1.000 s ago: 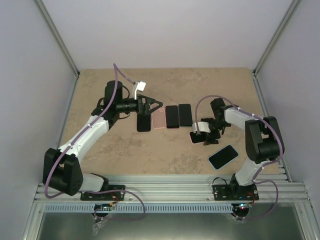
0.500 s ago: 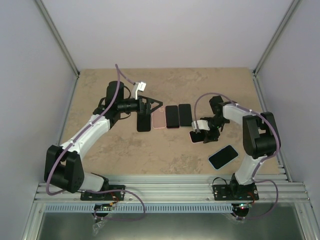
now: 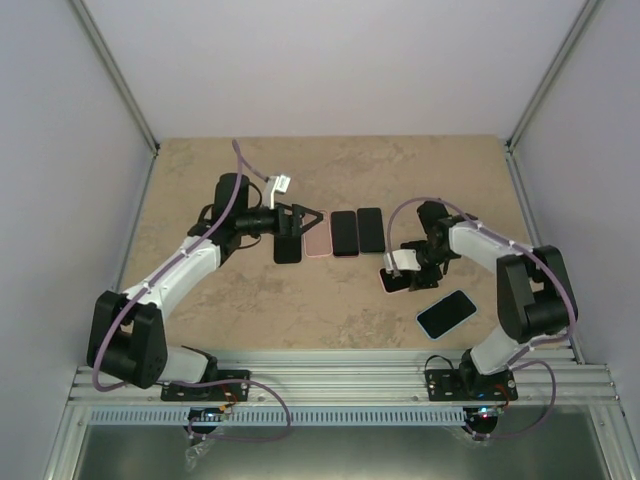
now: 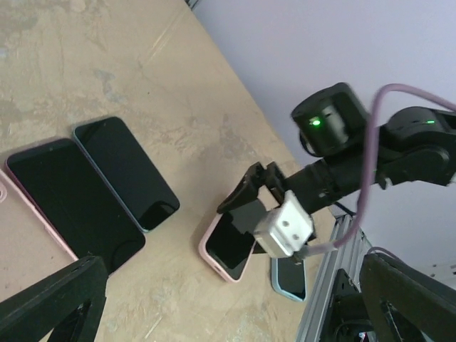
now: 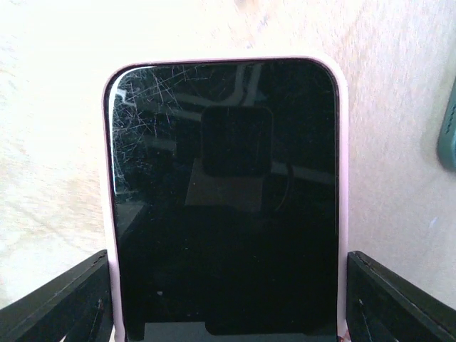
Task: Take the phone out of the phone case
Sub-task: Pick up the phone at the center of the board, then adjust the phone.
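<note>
- Gripping the pink phone case (image 5: 341, 178) across its width with the right pincer (image 5: 228, 292): clenched, one finger flush on each long edge.
- Carrying the phone (image 5: 228, 199) seated inside the case, screen up, on or just above the worktop (image 3: 450, 180); cannot tell which.
- Lying about flat with its long axis roughly square to the fingers.
- Passing a teal-edged phone (image 5: 449, 128) just off the pincer's right, apart from the case.
- Leaving the left pincer (image 3: 303, 222) far opposite, released and spread wide, hovering by a row of other phones (image 3: 344, 233).
- Judging the right arm nearer by far; likely needing the left brought across to peel the case's free far end.
</note>
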You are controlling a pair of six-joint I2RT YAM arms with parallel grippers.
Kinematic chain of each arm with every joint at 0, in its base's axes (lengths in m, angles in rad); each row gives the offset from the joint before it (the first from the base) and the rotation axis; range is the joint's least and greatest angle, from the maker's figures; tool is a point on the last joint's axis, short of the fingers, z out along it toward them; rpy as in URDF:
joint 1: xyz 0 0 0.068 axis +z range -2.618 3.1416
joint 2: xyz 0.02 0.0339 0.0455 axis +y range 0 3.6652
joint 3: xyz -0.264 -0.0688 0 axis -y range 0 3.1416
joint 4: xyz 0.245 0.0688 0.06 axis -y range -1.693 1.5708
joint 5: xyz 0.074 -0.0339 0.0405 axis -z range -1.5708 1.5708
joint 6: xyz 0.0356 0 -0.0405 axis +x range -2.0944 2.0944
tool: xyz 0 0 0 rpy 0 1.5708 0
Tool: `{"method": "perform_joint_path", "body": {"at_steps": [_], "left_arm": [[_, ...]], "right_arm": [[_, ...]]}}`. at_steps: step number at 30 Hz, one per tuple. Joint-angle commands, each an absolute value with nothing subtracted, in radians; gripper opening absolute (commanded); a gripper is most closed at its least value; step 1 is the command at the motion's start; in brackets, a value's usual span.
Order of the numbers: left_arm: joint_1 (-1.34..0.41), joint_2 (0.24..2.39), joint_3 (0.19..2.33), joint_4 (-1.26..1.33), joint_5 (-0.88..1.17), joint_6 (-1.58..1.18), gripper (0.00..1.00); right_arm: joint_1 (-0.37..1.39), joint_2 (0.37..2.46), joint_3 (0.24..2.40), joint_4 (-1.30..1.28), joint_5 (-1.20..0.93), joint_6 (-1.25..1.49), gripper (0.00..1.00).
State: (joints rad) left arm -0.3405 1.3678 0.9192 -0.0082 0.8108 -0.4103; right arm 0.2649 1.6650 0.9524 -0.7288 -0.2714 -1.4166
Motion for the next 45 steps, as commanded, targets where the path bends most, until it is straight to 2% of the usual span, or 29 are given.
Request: {"method": "perform_joint_path", "body": {"at_steps": [1,8,13,18,29,40,43,45], "left_arm": [[-0.344,1.349,0.897,0.023,0.81,-0.411,0.99],[-0.344,1.409,0.91,-0.025,0.966,-0.373,0.99],[-0.346,1.436,0.881,-0.03,1.005,-0.385,0.97],[-0.381,1.456,0.859,-0.069,1.073,-0.352,0.85],[-0.526,1.47,0.865,-0.168,1.076,-0.254,0.68],[-0.644,1.533,0.898,-0.238,1.063,-0.173,0.59],[-0.666,1.546,0.906,-0.236,1.086,-0.169,0.51],[-0.674,1.553,0.91,-0.235,1.094,-0.17,0.39]], "right_arm": [[0.328,1.528,0.944,-0.783,-0.255,-1.441,0.6],[0.468,1.343,0.921,-0.802,-0.214,-1.435,0.59],[0.591,1.246,0.943,-0.827,-0.167,-1.409,0.58],[0.7,1.217,0.989,-0.863,-0.122,-1.374,0.58],[0.878,1.209,1.008,-0.838,-0.011,-1.34,0.58],[0.927,1.186,1.039,-0.843,0.016,-1.327,0.57],[0.938,1.179,1.046,-0.847,0.02,-1.325,0.57],[0.94,1.175,1.044,-0.845,0.026,-1.327,0.57]]}}
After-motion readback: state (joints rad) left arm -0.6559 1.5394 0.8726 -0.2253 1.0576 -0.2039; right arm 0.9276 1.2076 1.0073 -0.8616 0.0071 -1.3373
